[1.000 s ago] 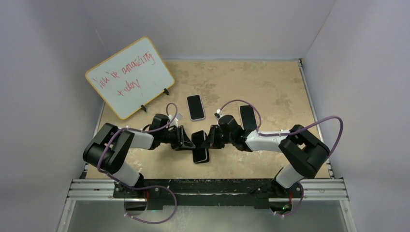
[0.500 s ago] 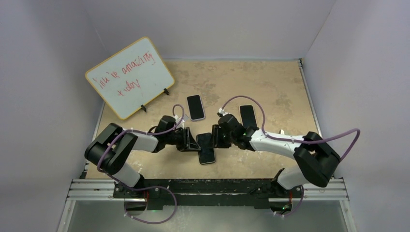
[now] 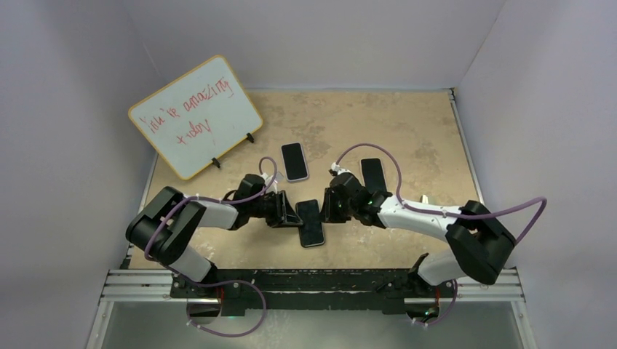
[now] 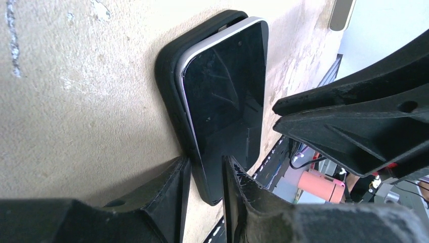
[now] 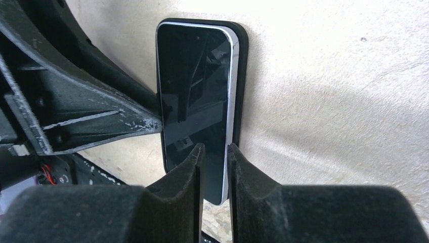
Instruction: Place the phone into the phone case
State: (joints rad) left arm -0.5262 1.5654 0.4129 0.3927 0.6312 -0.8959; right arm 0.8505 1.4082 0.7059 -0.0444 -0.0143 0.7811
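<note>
Phone [image 4: 222, 96] lies screen-up on the surface [image 3: 407, 138] between the two arms. It sits in the phone case [image 4: 167, 71], but its silver edge stands proud of the rim along one long side. Left gripper [image 4: 205, 174] and right gripper [image 5: 215, 157] flank it from opposite sides, jaws narrowly parted over its edges; clamped or merely touching, can't tell.

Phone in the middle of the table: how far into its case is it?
Done: the phone lies screen-up on the black case, roughly lined up. In hand: left fingers and right fingers bracket its opposite sides, apparently pressing it in. Remaining: its silver side band shows above the case rim in both wrist views, so it isn't fully seated.
</note>
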